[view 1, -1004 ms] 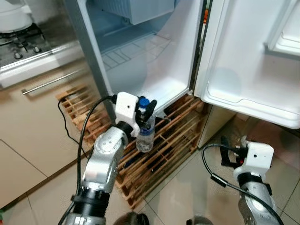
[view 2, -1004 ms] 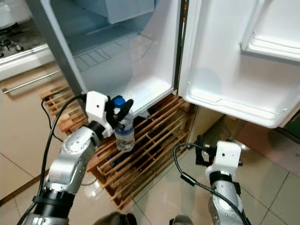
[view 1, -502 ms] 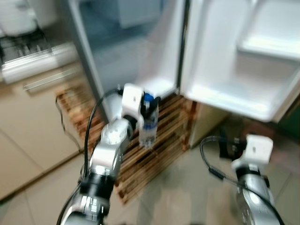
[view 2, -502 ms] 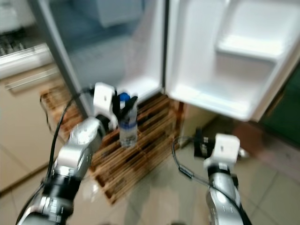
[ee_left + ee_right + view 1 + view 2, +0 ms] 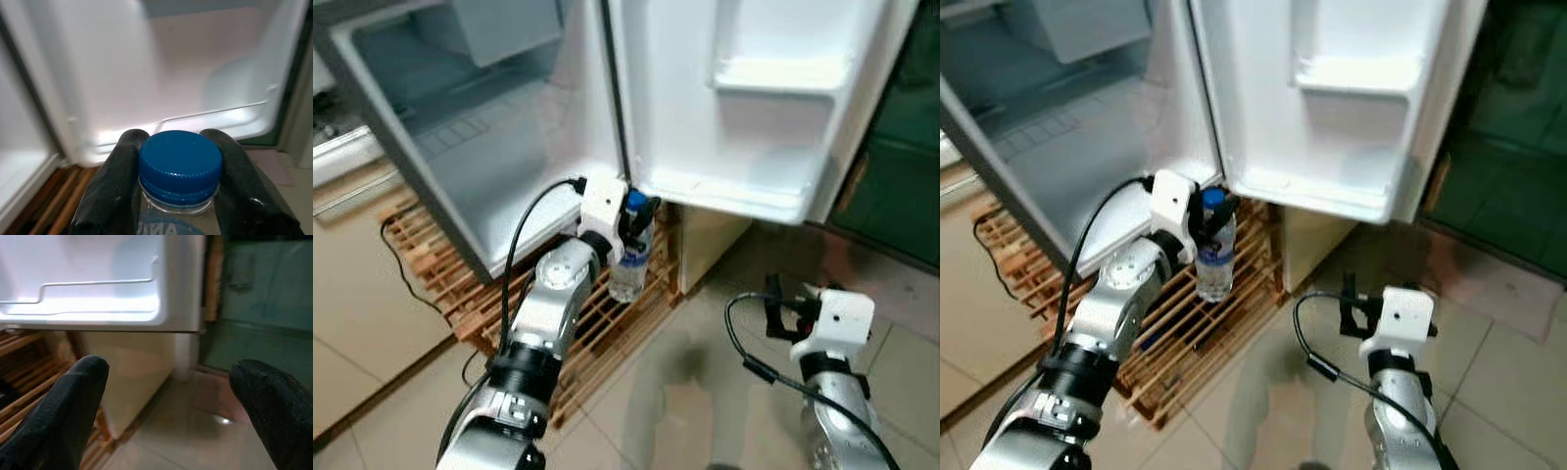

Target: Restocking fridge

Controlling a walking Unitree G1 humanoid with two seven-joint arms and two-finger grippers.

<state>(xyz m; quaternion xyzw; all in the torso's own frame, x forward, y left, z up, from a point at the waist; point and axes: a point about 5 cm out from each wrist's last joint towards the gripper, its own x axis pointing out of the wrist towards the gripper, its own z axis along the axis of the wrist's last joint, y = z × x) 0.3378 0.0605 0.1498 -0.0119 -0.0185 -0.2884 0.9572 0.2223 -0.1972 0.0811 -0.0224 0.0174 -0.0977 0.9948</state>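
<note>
Left gripper is raised in front of the open fridge, its two black fingers clamped on the neck of a clear water bottle just under the blue cap. Bottle hangs upright, label band around its middle, held in the air over the wooden pallet that the fridge stands on, just below and in front of the bottom corner of the fridge door. Door is swung wide open, with a lower door shelf and an upper door shelf, both white. Left wrist view looks past the cap at the lower door shelf with its thin wire rail. Fridge interior is white with a ribbed floor and a pale drawer at the top. A black cable loops from the left wrist down along the silver arm. Right gripper is low and to the right over the beige tiled floor, well apart from the bottle, fingers spread wide with nothing between them. Right wrist view looks toward the bottom edge of the door, a beige cabinet side below it, and a dark green panel beyond. Another black cable curls beside the right arm.
</note>
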